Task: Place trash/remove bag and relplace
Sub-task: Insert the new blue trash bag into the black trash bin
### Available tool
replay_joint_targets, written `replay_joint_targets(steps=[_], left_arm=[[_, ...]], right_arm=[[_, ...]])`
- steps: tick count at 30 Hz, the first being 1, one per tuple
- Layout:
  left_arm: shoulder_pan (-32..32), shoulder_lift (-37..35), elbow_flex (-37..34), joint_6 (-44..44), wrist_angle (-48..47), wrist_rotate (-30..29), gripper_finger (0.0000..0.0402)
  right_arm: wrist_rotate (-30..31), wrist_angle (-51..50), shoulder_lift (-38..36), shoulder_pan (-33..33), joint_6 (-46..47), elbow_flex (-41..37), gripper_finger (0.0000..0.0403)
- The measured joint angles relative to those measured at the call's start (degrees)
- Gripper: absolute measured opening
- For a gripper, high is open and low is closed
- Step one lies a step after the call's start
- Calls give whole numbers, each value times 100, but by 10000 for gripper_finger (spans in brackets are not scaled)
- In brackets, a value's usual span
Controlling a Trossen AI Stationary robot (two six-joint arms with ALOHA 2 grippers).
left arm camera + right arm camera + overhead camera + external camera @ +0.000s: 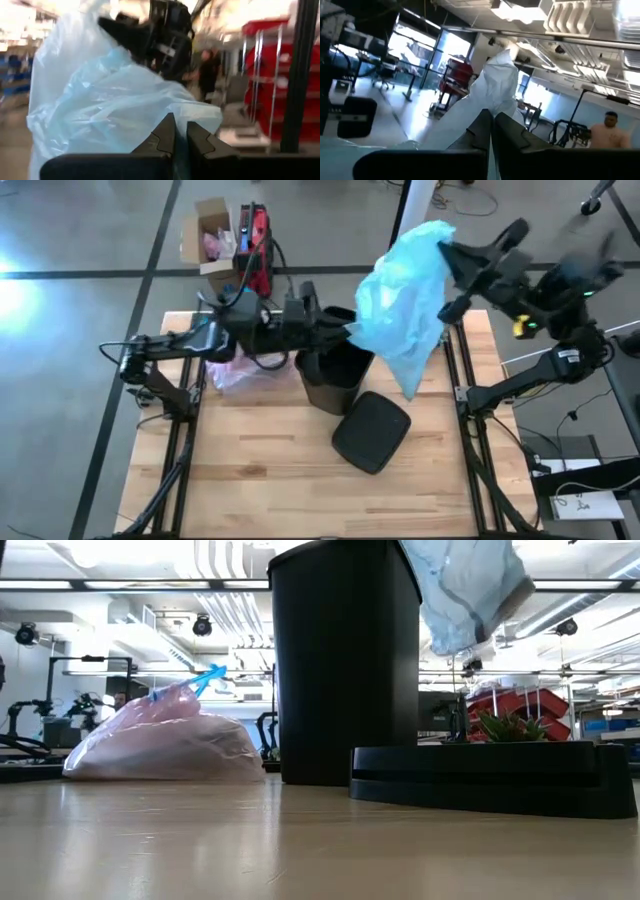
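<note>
A black bin [335,375] stands upright mid-table, with its black lid [372,430] lying flat on the table in front of it. The pale pink bag [235,370], full and tied with blue ties [205,680], rests on the table left of the bin. The crinkly light blue bag [405,300] hangs in the air above and right of the bin, stretched between my left gripper [348,332] and my right gripper [447,252], both shut on it. The trash is out of view. My left gripper pinches a bunched fold of the blue bag [150,115] between its two fingers, coming level from the table's left. The bag is lifted clear of the table and billows beyond the fingers. My right gripper pinches the bag's upper part [492,95] between its two fingers, coming from the table's right and slanting slightly upward. The bag hangs slack below it, and its lower end [470,635] dangles beside the bin's right side, clear of the table.
An open cardboard box [210,235] and a red object [258,235] stand on the floor past the table's far edge. Bare wood [260,480] lies toward the near edge. A person [205,75] shows in the room behind.
</note>
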Motion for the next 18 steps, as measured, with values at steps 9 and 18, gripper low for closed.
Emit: replay_joint_targets(steps=[9, 18], left_arm=[[-30, -642, -543, -502, -2356, -1601, 0], [-93, -1892, -1827, -1424, -2671, -2404, 0]], right_arm=[[-84, -64, 1009, -748, 960, -839, 2], [-1715, -354, 1888, -855, 2047, -860, 2]])
